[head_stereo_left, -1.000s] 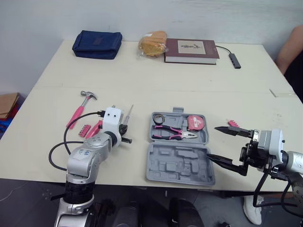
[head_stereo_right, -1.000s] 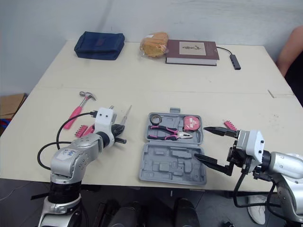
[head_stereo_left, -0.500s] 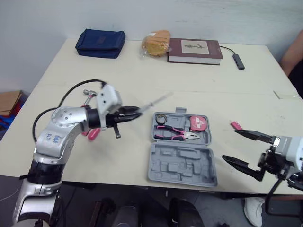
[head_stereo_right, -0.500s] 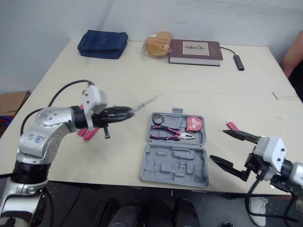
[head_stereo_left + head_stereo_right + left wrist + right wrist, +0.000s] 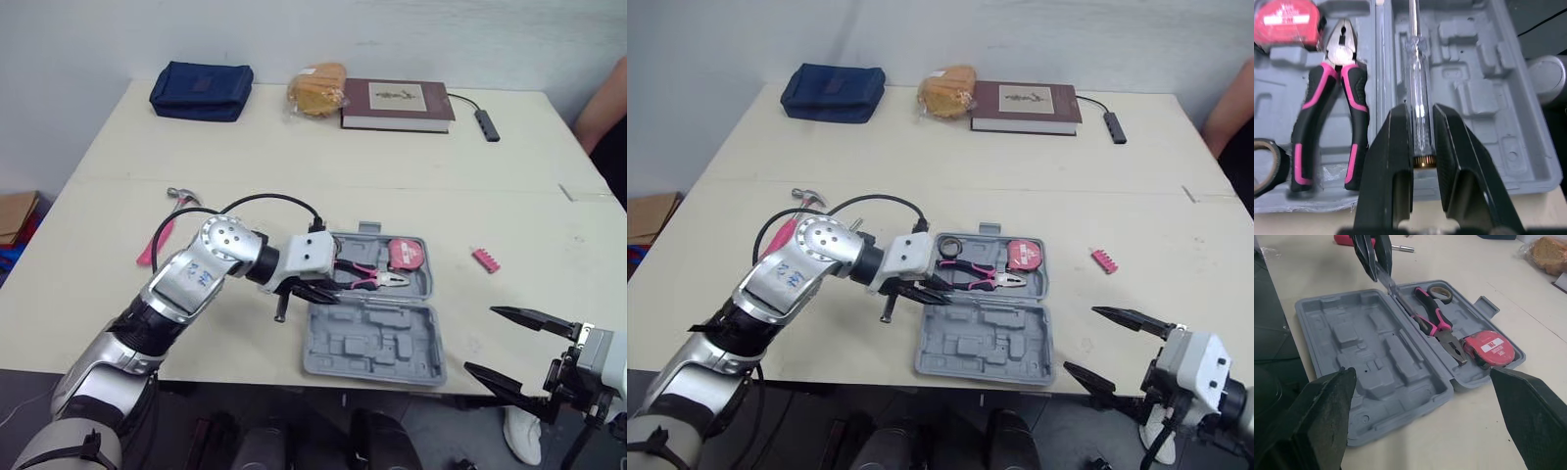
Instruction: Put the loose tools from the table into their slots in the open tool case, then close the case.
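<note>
Above the table's (image 5: 294,147) case (image 5: 372,343), left fingers (image 5: 1388,161) partly cover a screwdriver (image 5: 1418,110).

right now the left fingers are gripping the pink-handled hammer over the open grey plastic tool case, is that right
Wrong tool: the left wrist view shows the left fingers gripping a clear-handled screwdriver over the open grey plastic tool case.

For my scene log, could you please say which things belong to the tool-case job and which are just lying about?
Job: open grey plastic tool case, clear-handled screwdriver, pink-handled hammer, pink bit holder.
Lying about: navy fabric pouch, bagged bread loaf, maroon hardback book.
</note>
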Tool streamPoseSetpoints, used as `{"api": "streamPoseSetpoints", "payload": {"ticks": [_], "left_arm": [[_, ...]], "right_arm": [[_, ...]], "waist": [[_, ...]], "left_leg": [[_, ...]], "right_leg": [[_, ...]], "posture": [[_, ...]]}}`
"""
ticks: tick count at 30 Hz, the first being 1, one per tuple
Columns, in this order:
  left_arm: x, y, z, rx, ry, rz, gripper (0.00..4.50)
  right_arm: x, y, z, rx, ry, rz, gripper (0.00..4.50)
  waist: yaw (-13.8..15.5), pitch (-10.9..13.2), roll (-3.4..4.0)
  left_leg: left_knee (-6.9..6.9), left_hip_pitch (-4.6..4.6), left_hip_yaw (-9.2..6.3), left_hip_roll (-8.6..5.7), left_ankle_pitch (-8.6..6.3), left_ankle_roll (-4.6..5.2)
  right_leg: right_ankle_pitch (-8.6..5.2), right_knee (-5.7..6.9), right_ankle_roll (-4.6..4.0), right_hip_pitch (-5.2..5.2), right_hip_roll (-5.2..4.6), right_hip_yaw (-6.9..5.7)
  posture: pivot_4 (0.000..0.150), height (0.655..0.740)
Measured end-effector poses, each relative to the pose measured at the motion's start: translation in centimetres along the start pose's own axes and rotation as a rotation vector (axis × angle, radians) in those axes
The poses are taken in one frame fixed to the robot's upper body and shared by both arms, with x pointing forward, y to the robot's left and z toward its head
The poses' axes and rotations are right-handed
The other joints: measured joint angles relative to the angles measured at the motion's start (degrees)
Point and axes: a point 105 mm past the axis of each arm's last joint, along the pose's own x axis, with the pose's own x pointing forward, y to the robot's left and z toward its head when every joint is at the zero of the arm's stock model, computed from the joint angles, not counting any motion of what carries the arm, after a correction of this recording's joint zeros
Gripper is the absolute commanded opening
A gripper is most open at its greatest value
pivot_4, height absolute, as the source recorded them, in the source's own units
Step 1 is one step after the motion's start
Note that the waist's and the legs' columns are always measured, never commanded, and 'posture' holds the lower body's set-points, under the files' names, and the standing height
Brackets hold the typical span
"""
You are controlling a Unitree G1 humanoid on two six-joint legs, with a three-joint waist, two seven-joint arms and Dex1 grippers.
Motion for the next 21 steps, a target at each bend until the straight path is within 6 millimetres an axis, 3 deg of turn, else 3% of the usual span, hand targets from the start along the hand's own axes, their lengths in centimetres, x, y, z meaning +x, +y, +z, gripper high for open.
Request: {"api": "streamPoseSetpoints", "payload": {"ticks": [9, 21], "left_arm": [[1.4, -0.1, -1.0, 0.013, 0.086, 0.012, 0.02], [2.7, 0.5, -0.8, 0.037, 0.120, 0.042, 0.02]], "right_arm": [[-0.2, 0.2, -0.1, 0.004, 0.014, -0.015, 4.50], [0.2, -0.1, 0.1, -0.016, 0.003, -0.021, 4.50]], "waist": [[0.00, 0.01, -0.02], [0.09, 0.01, -0.02]], "left_leg": [[0.02, -0.01, -0.01, -0.01, 0.00, 0.05], [0.03, -0.01, -0.01, -0.02, 0.01, 0.07]], "right_leg": [[0.01, 0.01, 0.01, 0.01, -0.05, 0.04], [0.01, 0.02, 0.01, 0.01, -0.06, 0.04]], "posture": [[0.150, 0.7400], [0.150, 0.7400]]}}
